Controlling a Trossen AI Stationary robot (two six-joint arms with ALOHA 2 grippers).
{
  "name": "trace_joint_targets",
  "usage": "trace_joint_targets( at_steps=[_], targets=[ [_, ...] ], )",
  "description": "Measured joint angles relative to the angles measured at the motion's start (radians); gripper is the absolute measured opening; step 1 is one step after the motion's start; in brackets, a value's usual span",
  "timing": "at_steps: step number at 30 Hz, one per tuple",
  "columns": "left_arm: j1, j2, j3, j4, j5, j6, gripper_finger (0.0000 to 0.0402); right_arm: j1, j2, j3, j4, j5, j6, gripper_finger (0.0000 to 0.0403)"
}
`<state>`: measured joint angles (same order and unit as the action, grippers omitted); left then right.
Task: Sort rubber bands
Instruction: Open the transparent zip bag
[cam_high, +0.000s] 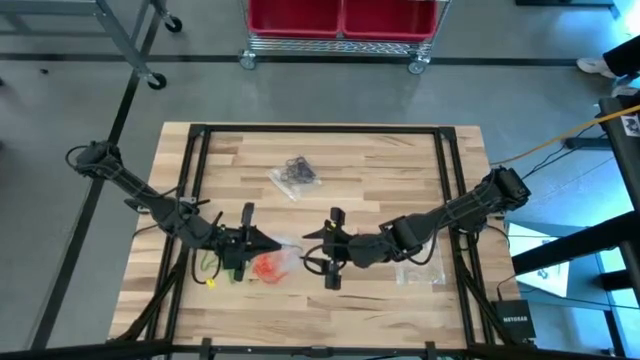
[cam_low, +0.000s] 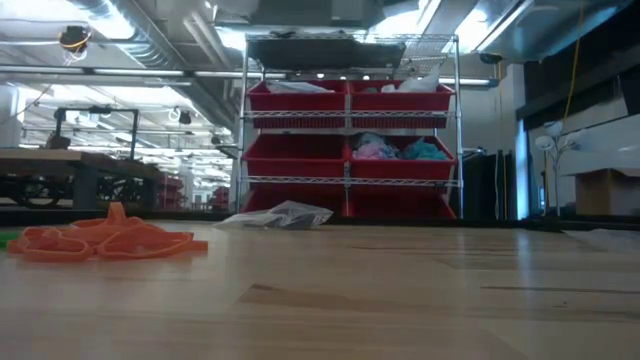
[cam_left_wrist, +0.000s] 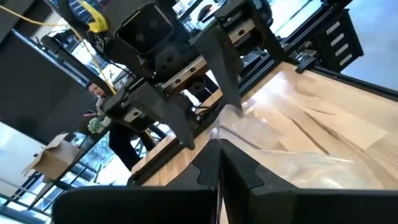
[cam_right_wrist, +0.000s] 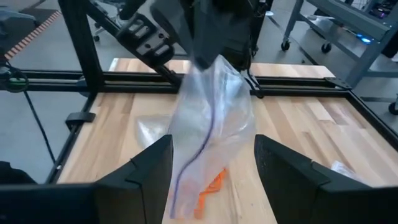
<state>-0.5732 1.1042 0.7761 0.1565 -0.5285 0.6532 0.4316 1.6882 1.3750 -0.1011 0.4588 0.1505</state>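
Clear plastic bag (cam_right_wrist: 208, 118) hangs from the clenched left gripper (cam_high: 268, 239), presented so the spread-fingered right gripper (cam_high: 312, 236) can open it above orange rubber bands (cam_high: 267, 266) on the surface (cam_high: 380, 160).

Orange rubber bands (cam_low: 100, 241) heaped on table

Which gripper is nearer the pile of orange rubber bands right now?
Left. The left gripper is shut on a clear bag just above the orange rubber bands; the right gripper stands open farther off, across the bag.
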Motion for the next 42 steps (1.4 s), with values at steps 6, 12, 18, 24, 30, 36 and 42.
trace_joint_targets(
  at_steps=[6,12,18,24,30,36,42],
  targets=[
    [0.0,0.0,0.0,-0.016,-0.026,-0.012,0.0,0.0,0.0,0.0,0.023,-0.071,0.008,0.0216],
    [0.0,0.0,0.0,-0.015,-0.027,-0.036,0.0,0.0,0.0,0.0,0.026,0.044,0.023,0.0216],
    [0.0,0.0,0.0,-0.015,-0.027,-0.049,0.0,0.0,0.0,0.0,0.02,0.122,0.027,0.0216],
    [0.0,0.0,0.0,-0.015,-0.029,-0.051,0.0,0.0,0.0,0.0,-0.036,0.281,0.028,0.0216],
    [-0.001,0.0,0.0,-0.014,-0.028,-0.077,0.0,0.0,-0.037,0.0,-0.11,0.326,0.021,0.0216],
    [-0.001,0.0,0.0,0.022,0.001,-0.157,0.0,-0.027,-0.069,0.0,-0.251,0.116,-0.009,0.0216],
    [-0.001,-0.001,-0.001,0.106,0.124,-0.253,0.0,-0.062,-0.044,0.0,-0.152,-0.107,-0.126,0.0215]
  ],
)
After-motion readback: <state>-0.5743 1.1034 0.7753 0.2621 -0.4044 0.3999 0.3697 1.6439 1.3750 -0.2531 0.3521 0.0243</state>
